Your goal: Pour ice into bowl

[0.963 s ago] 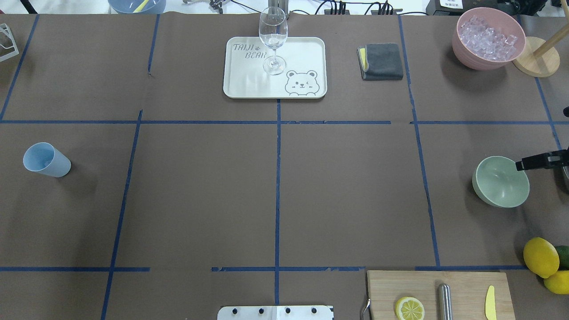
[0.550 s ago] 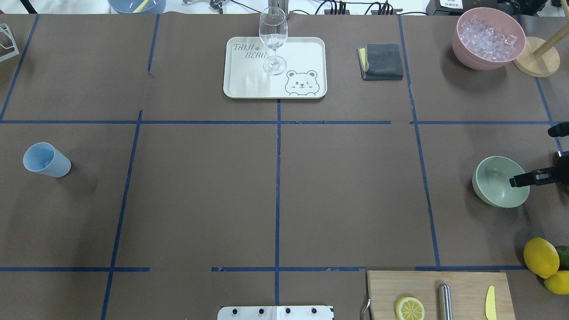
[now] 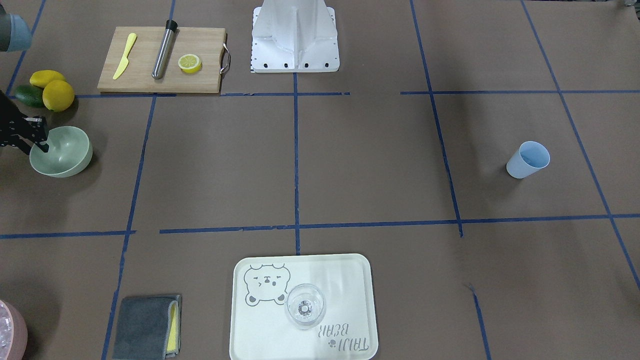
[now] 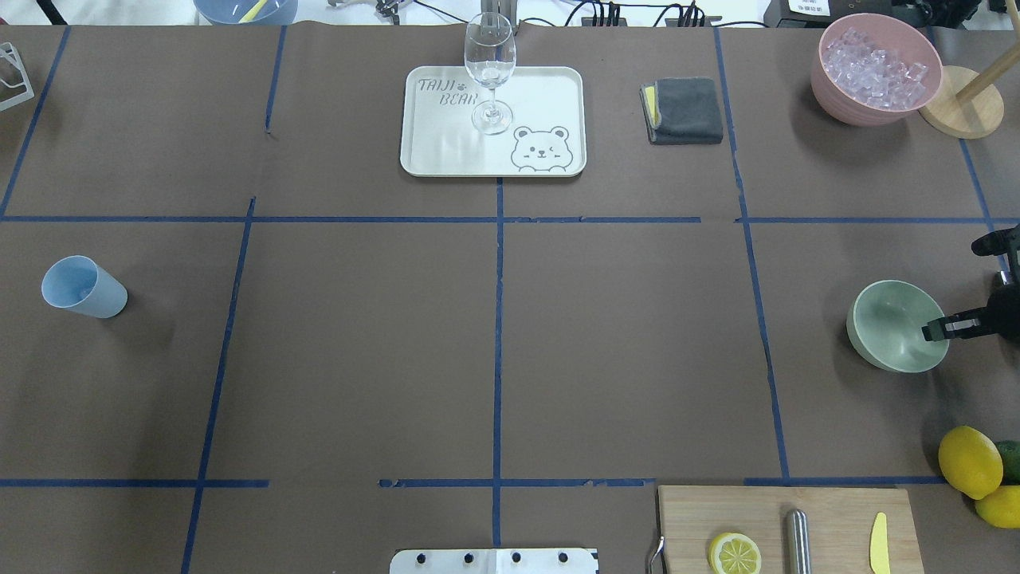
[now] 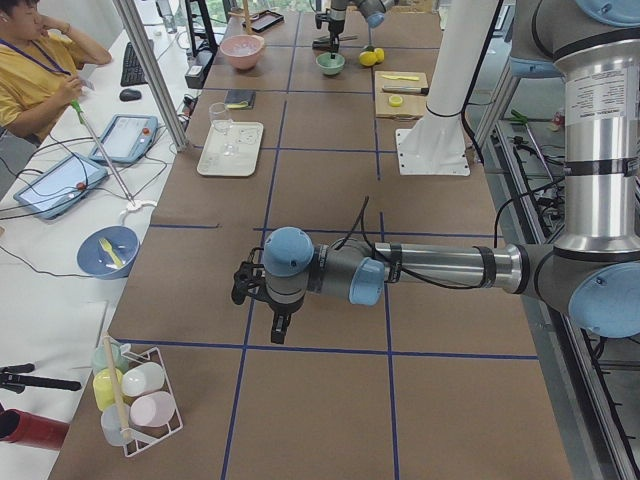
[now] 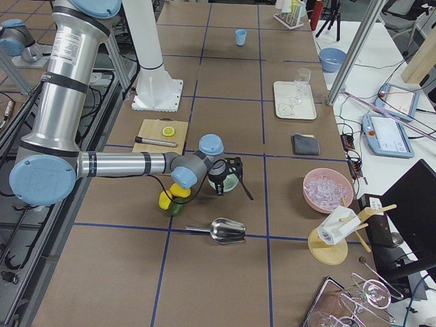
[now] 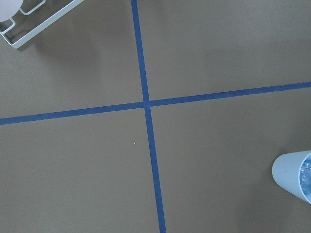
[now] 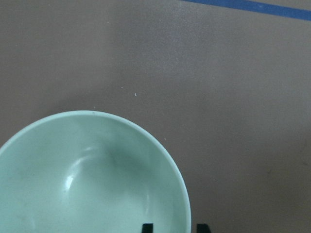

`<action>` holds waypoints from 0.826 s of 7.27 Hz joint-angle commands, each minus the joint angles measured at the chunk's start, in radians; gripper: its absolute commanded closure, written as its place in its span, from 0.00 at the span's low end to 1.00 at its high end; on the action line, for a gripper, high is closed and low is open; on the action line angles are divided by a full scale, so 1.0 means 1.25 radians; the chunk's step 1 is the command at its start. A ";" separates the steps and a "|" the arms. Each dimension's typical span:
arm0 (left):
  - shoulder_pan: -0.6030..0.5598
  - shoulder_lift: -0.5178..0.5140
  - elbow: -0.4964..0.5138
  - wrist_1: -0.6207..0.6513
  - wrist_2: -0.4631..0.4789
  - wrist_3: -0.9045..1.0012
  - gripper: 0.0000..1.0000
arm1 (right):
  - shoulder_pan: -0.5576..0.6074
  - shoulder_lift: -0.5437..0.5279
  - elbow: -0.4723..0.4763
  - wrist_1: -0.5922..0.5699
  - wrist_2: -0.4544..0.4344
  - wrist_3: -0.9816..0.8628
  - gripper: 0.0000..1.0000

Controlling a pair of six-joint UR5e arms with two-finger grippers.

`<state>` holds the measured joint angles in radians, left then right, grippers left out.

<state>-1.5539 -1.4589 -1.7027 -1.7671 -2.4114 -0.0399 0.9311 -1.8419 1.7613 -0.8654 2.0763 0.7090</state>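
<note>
The pale sage-green bowl (image 4: 892, 323) stands empty at the table's right side; it also shows in the front view (image 3: 62, 152) and fills the right wrist view (image 8: 92, 179). My right gripper (image 4: 932, 329) hangs over its right rim, closing, with one fingertip (image 8: 147, 228) inside the rim and one outside. The ice (image 7: 306, 175) glints inside the pale blue cup (image 4: 82, 287) at the far left. My left gripper (image 5: 262, 290) shows only in the left side view, near that cup; I cannot tell whether it is open or shut.
A pink container (image 4: 875, 68) heaped with ice stands at the back right beside a wooden stand (image 4: 960, 102). A wine glass (image 4: 489, 72) stands on a tray (image 4: 550, 88). A grey cloth (image 4: 684, 110), lemons (image 4: 968, 461), a cutting board (image 4: 829, 510) and a metal scoop (image 6: 228, 230) lie near.
My right gripper has moved toward the robot along the bowl's right rim and settled over it. The bowl and the cup have not moved.
</note>
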 commanded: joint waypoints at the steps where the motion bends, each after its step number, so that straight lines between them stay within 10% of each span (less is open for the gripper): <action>1: 0.000 0.000 0.000 0.000 0.000 0.000 0.00 | 0.001 0.003 0.003 0.001 0.007 0.025 1.00; 6: 0.000 0.001 0.000 0.000 0.000 0.000 0.00 | -0.062 0.220 0.045 -0.017 0.008 0.284 1.00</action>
<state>-1.5539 -1.4576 -1.7028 -1.7672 -2.4114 -0.0399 0.9023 -1.6463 1.8176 -0.8803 2.0902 0.9689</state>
